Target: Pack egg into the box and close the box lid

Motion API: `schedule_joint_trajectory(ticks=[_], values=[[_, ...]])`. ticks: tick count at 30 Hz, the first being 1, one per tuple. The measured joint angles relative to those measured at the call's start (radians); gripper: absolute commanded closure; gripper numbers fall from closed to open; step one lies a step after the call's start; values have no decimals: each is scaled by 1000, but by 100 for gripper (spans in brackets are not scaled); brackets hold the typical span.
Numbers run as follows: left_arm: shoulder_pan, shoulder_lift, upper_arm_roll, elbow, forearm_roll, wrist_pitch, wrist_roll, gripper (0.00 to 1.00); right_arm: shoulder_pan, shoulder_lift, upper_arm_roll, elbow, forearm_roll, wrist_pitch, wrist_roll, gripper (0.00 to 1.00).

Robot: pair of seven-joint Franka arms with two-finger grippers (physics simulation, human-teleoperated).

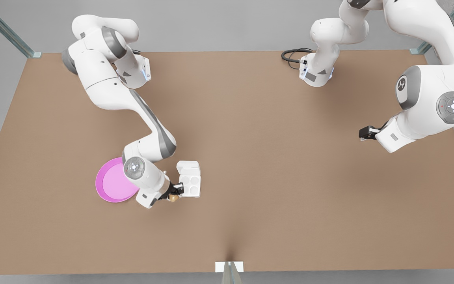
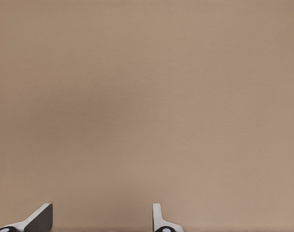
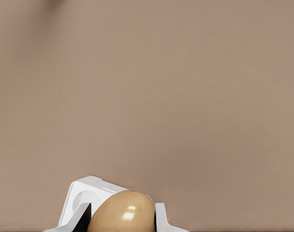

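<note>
plate of round pink plastic (image 1: 110, 185) is lying on the brown table (image 1: 250, 157) at the front view's left, partly under a white arm. just right of it the right gripper (image 1: 174, 195) is pinching the small tan-brown oval egg (image 1: 173, 198), fingers (image 3: 162, 220) closing on either side of the egg (image 3: 124, 212) in the right wrist view. the egg is hanging beside the near left corner of the small white square four-cup box (image 1: 191, 185), not yet in a cup; a corner of the box (image 3: 86, 198) is showing behind it. the plain white box lid (image 1: 188, 166) is lying open on the far side. far right, the left gripper (image 1: 365, 133) is waiting above bare table, its fingers (image 2: 159, 217) standing apart, holding nothing.
</note>
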Motion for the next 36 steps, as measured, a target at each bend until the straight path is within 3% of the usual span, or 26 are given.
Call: schedule_joint_trajectory(ticks=[9, 10, 16, 19, 21, 22, 23, 24, 25, 27, 28, 32, 36], values=[[0, 3, 0, 0, -1, 0, 0, 0, 48, -28, -1, -184, 19, 30, 95, 60], [0, 3, 0, 0, -1, 0, 0, 0, 49, -29, -1, -189, 17, 34, 105, 0], [0, 4, 1, 0, 0, 0, 0, 0, 56, -31, -1, -153, 0, 48, 168, 0], [-1, 12, 0, 0, -1, -2, -1, 0, 46, -30, -1, -14, -7, 51, 188, 0], [-81, 51, 3, 0, 0, -32, -12, 0, -4, -80, 0, 49, -6, 42, 189, 0], [-210, 95, 4, 2, -2, -53, -35, 21, -49, -155, 0, 61, -6, 5, 180, 0], [-360, 144, 2, 18, -40, -70, -65, 72, -97, -221, -1, 64, -6, -48, 171, 0], [-465, 196, 0, 46, -119, -67, -106, 79, -135, -275, -1, 64, -7, -112, 161, 0], [-550, 252, 0, 71, -208, -32, -157, 79, -160, -367, -18, -1, -7, -172, 147, 0], [-704, 344, -1, 90, -343, 110, -271, 79, -177, -702, -83, -286, 4, -284, 113, 0], [-762, 385, -1, 94, -389, 199, -331, 79, -182, -746, -94, -296, 9, -339, 97, 0], [-882, 509, -6, 105, -496, 527, -543, 79, -208, -656, -106, -150, 11, -534, 41, 0], [-929, 623, -9, 146, -532, 753, -705, 79, -260, -636, -110, -123, 9, -638, -5, 0]])
